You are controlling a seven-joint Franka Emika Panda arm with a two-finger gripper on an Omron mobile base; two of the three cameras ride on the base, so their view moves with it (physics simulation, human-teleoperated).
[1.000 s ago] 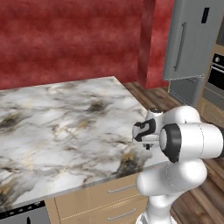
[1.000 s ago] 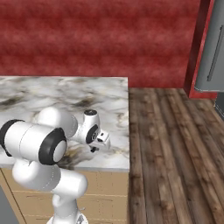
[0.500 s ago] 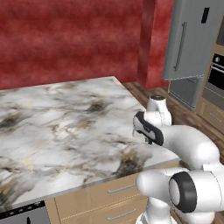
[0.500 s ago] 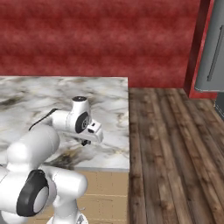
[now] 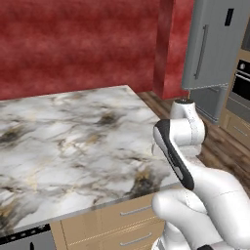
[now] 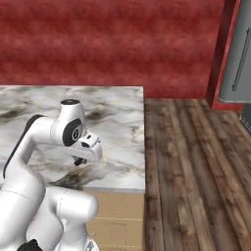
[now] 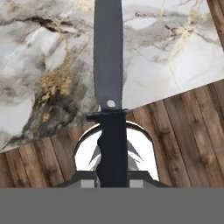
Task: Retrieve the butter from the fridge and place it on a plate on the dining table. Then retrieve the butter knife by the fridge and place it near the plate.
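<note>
One gripper [image 6: 81,161], clamped on the handle of the butter knife [image 7: 109,92]. Its blade runs straight out ahead of the hand, over the near edge of the marble kitchen counter [image 5: 63,141] where the top meets the wooden floor [image 6: 196,162]. Judged: next comes carrying it on over to the dining table.

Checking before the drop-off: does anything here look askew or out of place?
Nothing stands out. The gripper is shut on the butter knife by its handle, blade pointing out over the edge of the marble kitchen counter. No spill or damage visible.
</note>
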